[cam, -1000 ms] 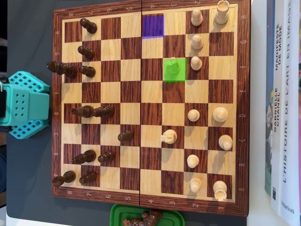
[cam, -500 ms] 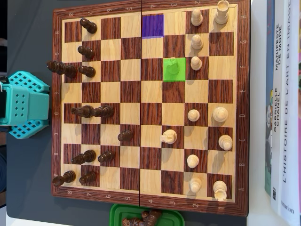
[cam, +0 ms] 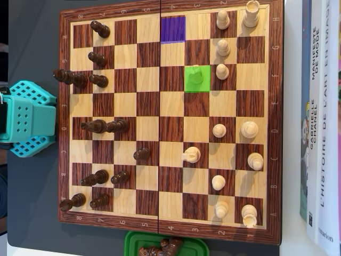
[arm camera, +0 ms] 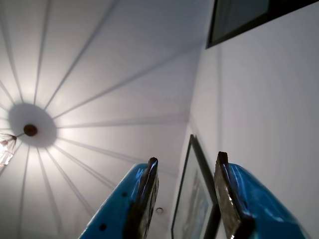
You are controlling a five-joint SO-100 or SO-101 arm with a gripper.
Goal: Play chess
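Blue plastic fingers of the gripper (arm camera: pixel 185 162) point up at a white ceiling in the wrist view; they stand apart with a clear gap and hold nothing between them. Behind them a framed picture (arm camera: pixel 197 199) hangs on the wall, and a ceiling lamp (arm camera: pixel 30 130) shows at the left. In the overhead view the teal arm base (cam: pixel 26 118) sits just beside the left edge of the wooden chessboard (cam: pixel 170 226), which lies on a dark mat. Dark pieces stand mostly in the left columns, and one dark pawn (cam: pixel 141 154) is nearer to the middle. Light pieces stand on the right side, with a light knight (cam: pixel 191 155) advanced. One square is marked green (cam: pixel 197 78) with a piece on it, another square is marked purple (cam: pixel 173 29). A green tray (cam: pixel 133 242) with captured dark pieces touches the bottom edge. Books (cam: pixel 319 117) lie to the right.
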